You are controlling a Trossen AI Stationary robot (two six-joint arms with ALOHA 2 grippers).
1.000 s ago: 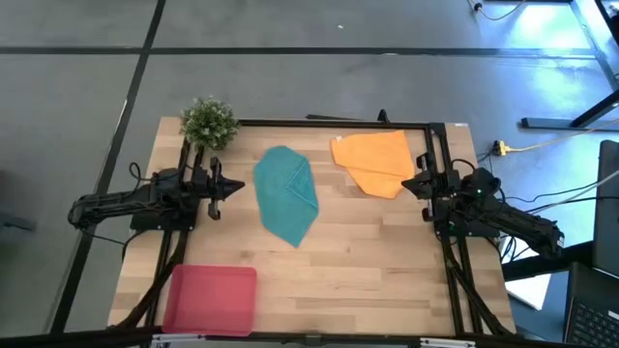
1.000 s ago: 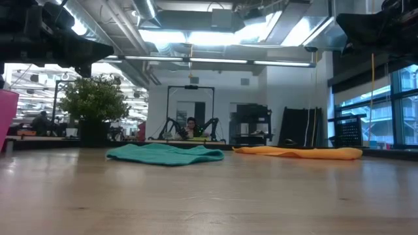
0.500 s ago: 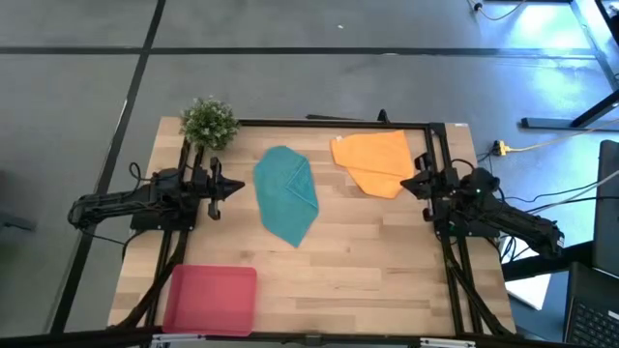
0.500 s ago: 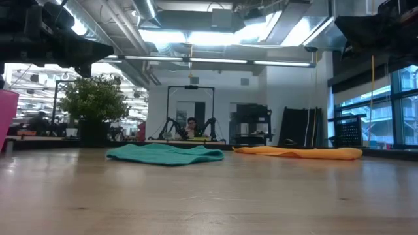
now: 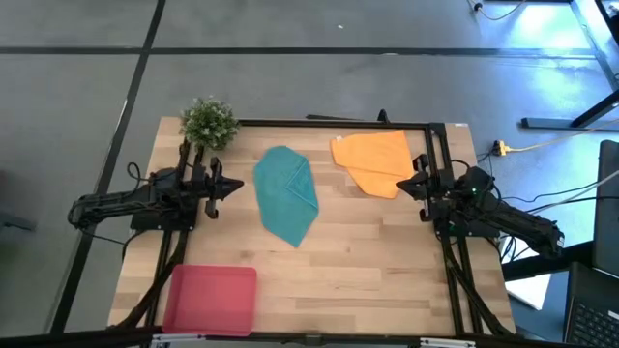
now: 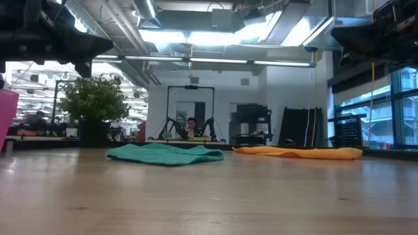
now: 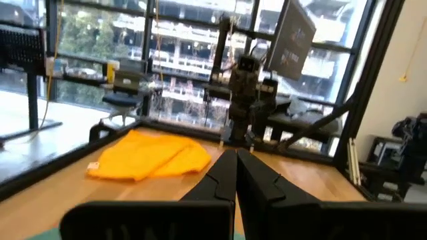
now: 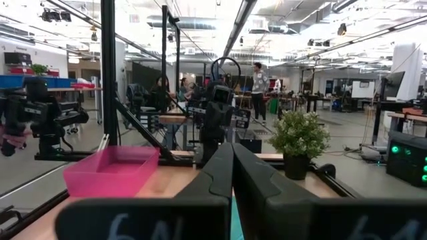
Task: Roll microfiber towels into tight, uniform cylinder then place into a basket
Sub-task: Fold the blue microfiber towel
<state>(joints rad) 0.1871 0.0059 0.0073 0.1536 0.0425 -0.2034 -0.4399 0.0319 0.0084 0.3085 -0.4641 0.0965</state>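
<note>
On the table [image 5: 387, 261]: two unrolled towels, both claws closed and empty.
Handwritten marks appear on the right claw's fingers. The teal towel [image 5: 286, 194] lies loosely folded and flat mid-table; the orange towel [image 5: 375, 160] lies flat at the far edge, near the right claw [image 5: 419, 179]. The red-pink basket [image 5: 211, 299] sits at the near left corner. The left claw [image 5: 228, 187] hovers beside the potted plant [image 5: 209, 121].

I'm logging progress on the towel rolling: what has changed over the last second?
Both claws shifted only slightly, staying shut and empty above the table. The left claw stayed shut beside the teal towel. Both towels lie unrolled as before; the basket and potted plant are unmoved.
</note>
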